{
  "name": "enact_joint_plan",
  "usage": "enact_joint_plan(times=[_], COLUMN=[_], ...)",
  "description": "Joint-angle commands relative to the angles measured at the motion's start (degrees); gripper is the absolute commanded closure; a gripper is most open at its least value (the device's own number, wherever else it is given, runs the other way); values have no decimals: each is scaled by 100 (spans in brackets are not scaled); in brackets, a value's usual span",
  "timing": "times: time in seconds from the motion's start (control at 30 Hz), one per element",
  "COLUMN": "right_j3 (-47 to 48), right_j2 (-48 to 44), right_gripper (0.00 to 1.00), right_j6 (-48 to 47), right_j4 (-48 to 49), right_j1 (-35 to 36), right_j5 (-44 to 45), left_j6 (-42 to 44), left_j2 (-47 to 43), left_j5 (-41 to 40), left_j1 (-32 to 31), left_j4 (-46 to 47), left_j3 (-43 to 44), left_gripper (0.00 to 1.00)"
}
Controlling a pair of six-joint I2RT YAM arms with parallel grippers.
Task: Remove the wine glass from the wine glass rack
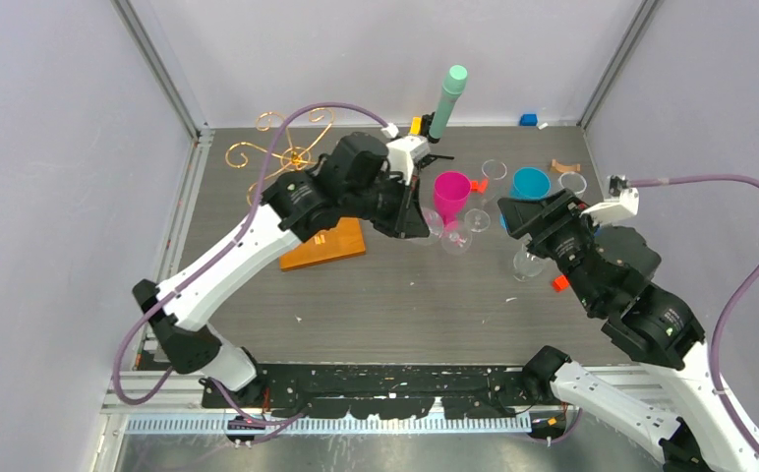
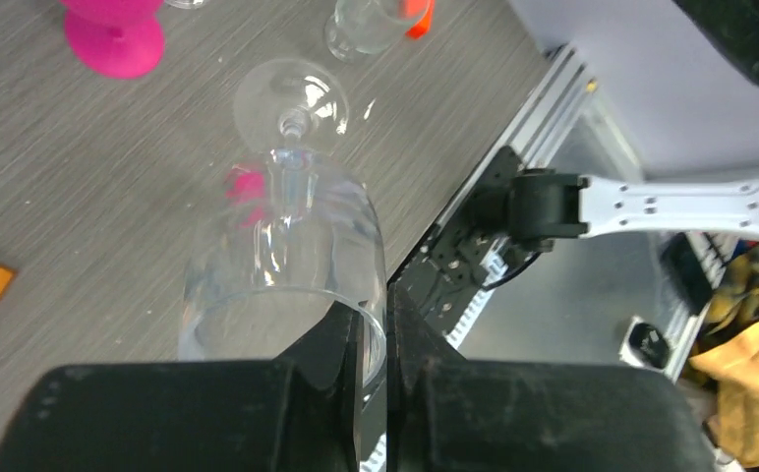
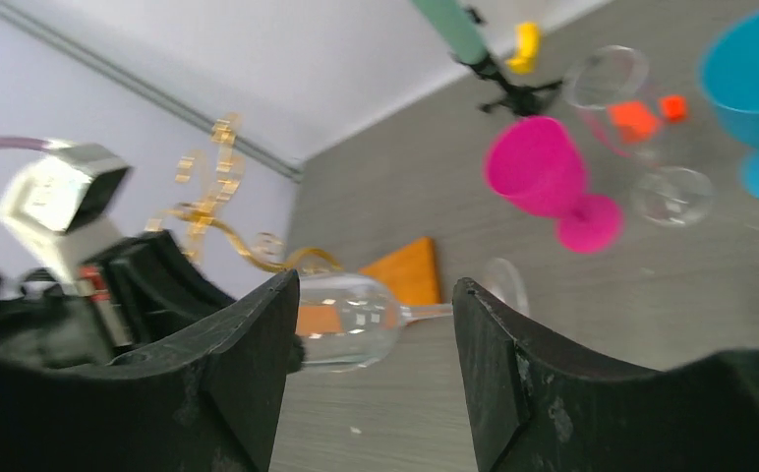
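Left hand (image 2: 376,332) pinches wine glass (image 2: 279,258) rim tightly.

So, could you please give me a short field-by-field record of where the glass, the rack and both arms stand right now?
wine glass: clear, off the rack, held sideways, foot pointing away from the wrist
left gripper: jaws shut on the glass's rim
right gripper: jaws open, holding nothing
wine glass rack: gold scrolls at the far left, no glass visible on them
table: pink goblet and blue goblet standing upright
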Motion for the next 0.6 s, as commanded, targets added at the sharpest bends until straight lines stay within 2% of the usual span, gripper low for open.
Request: enact_joint_plan(times=[0.0, 0.2, 0.57], right_j3=[120, 142, 260], right_j2=[-42, -194, -263], right_gripper=[36, 36, 36], right_j6=[-365, -322, -224], right_j4=[-1335, -1765, -2189], right_j1=[24, 24, 24], right_j5=[937, 1368, 1512], left_j6=[1165, 1197, 975], left_j2=[645, 1669, 3862], left_j5=[-258, -439, -803], left_j1=[-52, -73, -419], left_j4=[-1424, -1781, -2747], left_j3=[1051, 1753, 4056], left_gripper=[100, 100, 100])
